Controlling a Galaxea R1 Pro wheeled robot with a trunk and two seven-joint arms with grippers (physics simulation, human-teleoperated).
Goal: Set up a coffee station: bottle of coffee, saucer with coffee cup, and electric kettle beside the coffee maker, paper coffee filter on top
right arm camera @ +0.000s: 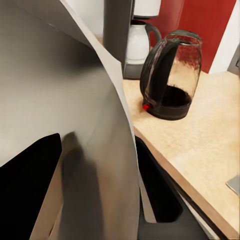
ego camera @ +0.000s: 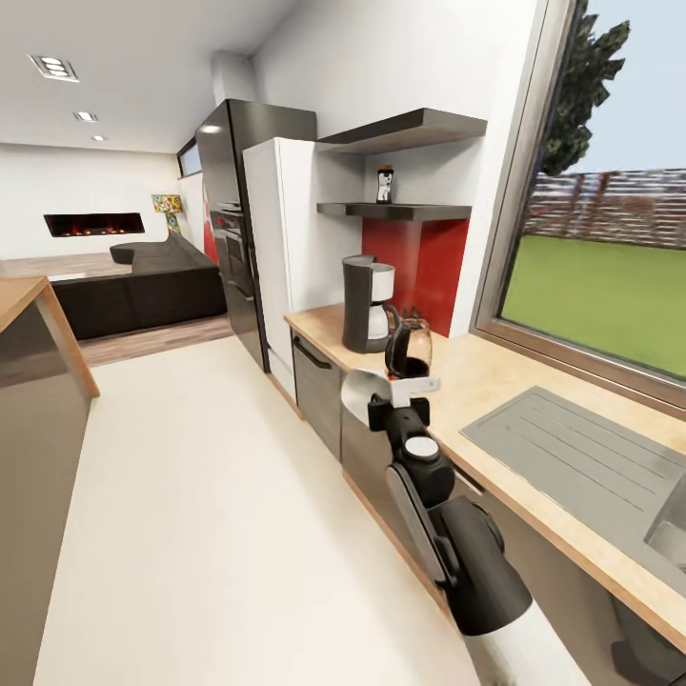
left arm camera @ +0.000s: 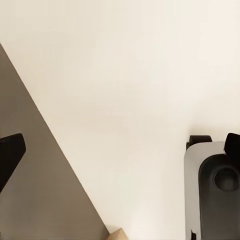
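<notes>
I'm carrying the filter (ego camera: 360,393) in the right gripper (ego camera: 386,405), clamped; holding it low by the kettle, not yet over the coffee maker (ego camera: 367,303).

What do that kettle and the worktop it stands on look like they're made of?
The kettle looks like clear glass: the red wall shows through its dome, with a reflective sheen. Its handle and base look like glossy black plastic, though that is a guess. The worktop looks like light wood or a wood-look laminate: pale tan with faint grain and a matt finish; the render cannot settle which.
</notes>
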